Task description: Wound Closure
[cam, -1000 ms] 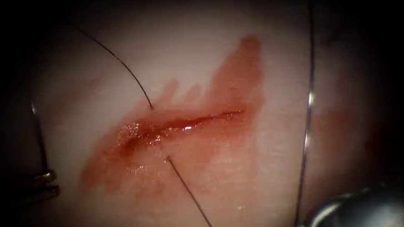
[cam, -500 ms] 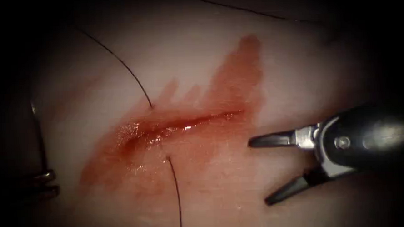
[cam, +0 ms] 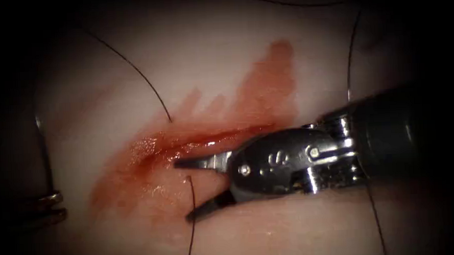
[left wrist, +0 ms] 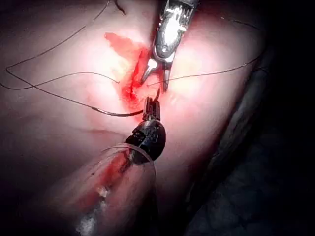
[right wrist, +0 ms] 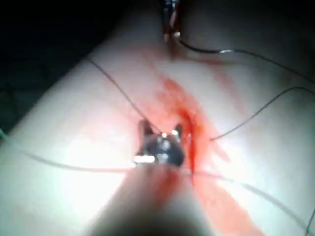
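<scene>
The thin, curved steel needle point(cam: 42, 151) lies clear of the tissue, well out to the left of the cut, not in the flesh. The left arm's dark-tipped needle driver point(cam: 51, 207) has its jaws clamped on it close to one end of its curve; which end cannot be told. In the left wrist view, the rest of the needle point(left wrist: 118, 113) arcs away from that tool point(left wrist: 150, 110) over the pale surface.

The fine black thread point(cam: 191, 195) enters the pale pork tissue point(cam: 107, 86) just above the glistening red cut point(cam: 202, 141) and comes out just below it, then runs down towards the lower edge of the endoscope view. The right arm's shiny metal needle driver point(cam: 184, 189) reaches in from the right with its jaws spread apart, one above the point where this lower strand comes out and the other crossed near its tip by the strand, holding nothing. Its upper jaw tip lies at the lower lip of the cut.

Red fluid point(cam: 266, 85) stains the tissue around the cut and fans upwards to the right. More loose thread loops across the top and down the right side behind the right tool's shaft.
</scene>
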Robot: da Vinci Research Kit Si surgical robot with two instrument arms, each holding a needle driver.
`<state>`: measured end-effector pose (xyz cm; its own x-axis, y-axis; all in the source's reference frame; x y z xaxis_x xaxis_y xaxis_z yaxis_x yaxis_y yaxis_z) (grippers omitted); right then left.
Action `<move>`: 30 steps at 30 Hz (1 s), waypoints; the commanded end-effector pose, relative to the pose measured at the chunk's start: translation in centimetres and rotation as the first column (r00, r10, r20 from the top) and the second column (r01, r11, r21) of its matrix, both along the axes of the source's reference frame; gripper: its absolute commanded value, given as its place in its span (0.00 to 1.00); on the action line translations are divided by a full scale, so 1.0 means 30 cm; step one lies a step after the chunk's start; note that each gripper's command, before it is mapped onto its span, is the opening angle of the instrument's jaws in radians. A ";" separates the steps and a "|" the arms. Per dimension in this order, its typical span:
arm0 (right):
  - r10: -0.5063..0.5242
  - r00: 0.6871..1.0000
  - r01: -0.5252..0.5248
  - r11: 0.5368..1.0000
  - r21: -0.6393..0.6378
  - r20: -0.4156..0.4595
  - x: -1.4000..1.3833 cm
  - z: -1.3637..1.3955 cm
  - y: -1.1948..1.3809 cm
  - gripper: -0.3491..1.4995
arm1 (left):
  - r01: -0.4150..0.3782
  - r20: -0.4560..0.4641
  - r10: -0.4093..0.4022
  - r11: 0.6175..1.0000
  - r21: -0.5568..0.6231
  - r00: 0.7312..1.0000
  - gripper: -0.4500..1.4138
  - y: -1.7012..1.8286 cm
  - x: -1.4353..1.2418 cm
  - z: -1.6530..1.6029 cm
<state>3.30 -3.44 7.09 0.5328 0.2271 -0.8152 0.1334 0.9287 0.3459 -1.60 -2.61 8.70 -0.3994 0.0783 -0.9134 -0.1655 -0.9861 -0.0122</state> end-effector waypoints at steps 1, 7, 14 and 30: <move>-0.031 0.999 0.032 0.999 0.019 -0.015 -0.0001 0.0012 -0.0021 0.10 | -0.002 0.002 0.002 1.000 0.003 1.000 0.00 -0.002 -0.0020 0.002; -0.070 0.997 0.071 0.997 0.028 -0.011 -0.0026 -0.0003 -0.0035 0.00 | -0.003 0.002 0.003 1.000 0.003 1.000 0.00 -0.002 -0.0020 0.002; -0.136 0.990 0.138 0.989 0.058 -0.038 -0.0066 -0.0104 -0.0087 0.00 | -0.003 0.003 0.003 1.000 0.003 1.000 0.00 -0.002 -0.0018 0.002; -0.329 0.922 0.360 0.922 0.140 -0.205 -0.0119 -0.0416 -0.0197 0.00 | -0.003 0.003 0.003 1.000 0.003 1.000 0.00 -0.002 -0.0017 0.002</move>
<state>2.90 -3.96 5.80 0.4546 0.1958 -0.8689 0.5154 0.7378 0.4359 -1.59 -2.62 8.71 -0.3988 0.0782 -0.9137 -0.1635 -0.9865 -0.0131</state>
